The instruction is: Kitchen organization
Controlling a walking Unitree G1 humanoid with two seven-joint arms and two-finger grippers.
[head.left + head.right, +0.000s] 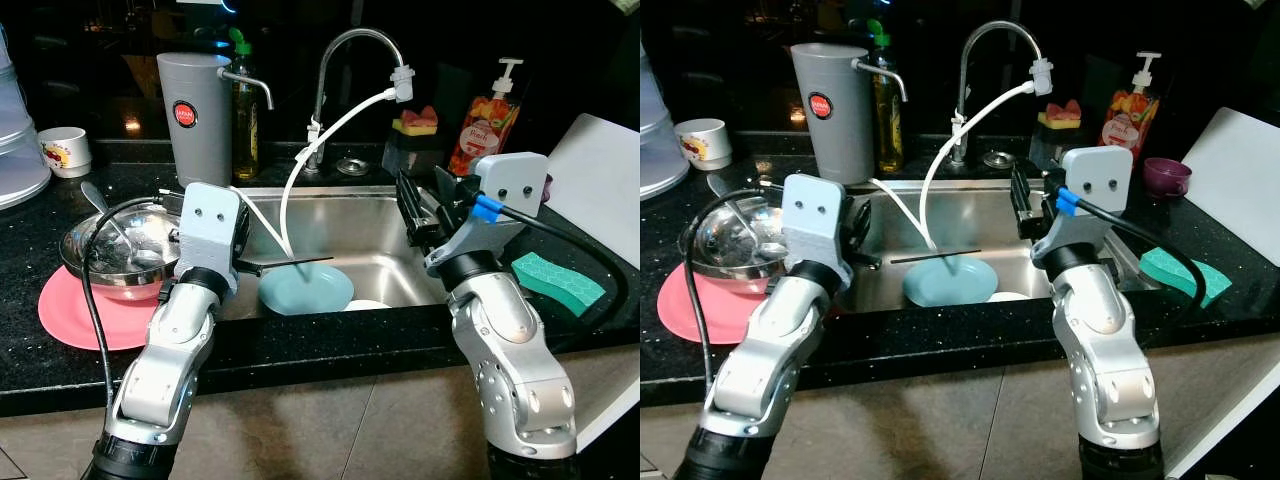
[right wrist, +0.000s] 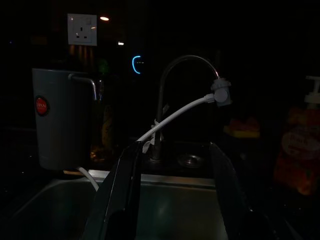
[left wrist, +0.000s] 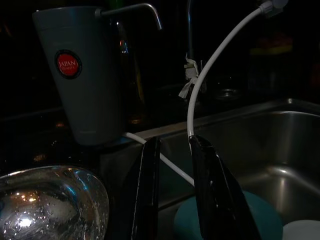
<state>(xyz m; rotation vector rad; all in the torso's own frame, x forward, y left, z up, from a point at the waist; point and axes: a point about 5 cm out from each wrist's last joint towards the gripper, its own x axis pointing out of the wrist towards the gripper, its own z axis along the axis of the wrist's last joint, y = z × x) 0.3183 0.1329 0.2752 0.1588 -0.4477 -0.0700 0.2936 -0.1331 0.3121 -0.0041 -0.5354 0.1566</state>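
A light blue plate point(image 1: 305, 290) lies in the steel sink point(image 1: 340, 215) with a thin black stick point(image 1: 300, 262) across it. A small white dish point(image 1: 365, 304) sits beside the plate. My left gripper point(image 3: 175, 142) hangs over the sink's left edge, open by a narrow gap and holding nothing. Over the right side of the sink my right gripper point(image 2: 175, 150) is open wide and empty. A steel bowl point(image 1: 120, 250) with a spoon point(image 1: 110, 220) rests on a pink plate point(image 1: 75, 315) on the counter to the left.
Behind the sink stand a grey water dispenser point(image 1: 195, 115), an oil bottle point(image 1: 245, 105), a faucet point(image 1: 345, 60) with a white hose point(image 1: 300, 160) running into the basin, and a soap bottle point(image 1: 485, 120). A green sponge point(image 1: 555, 280) and a white board point(image 1: 600, 185) lie right; a purple cup point(image 1: 1165, 175) stands behind.
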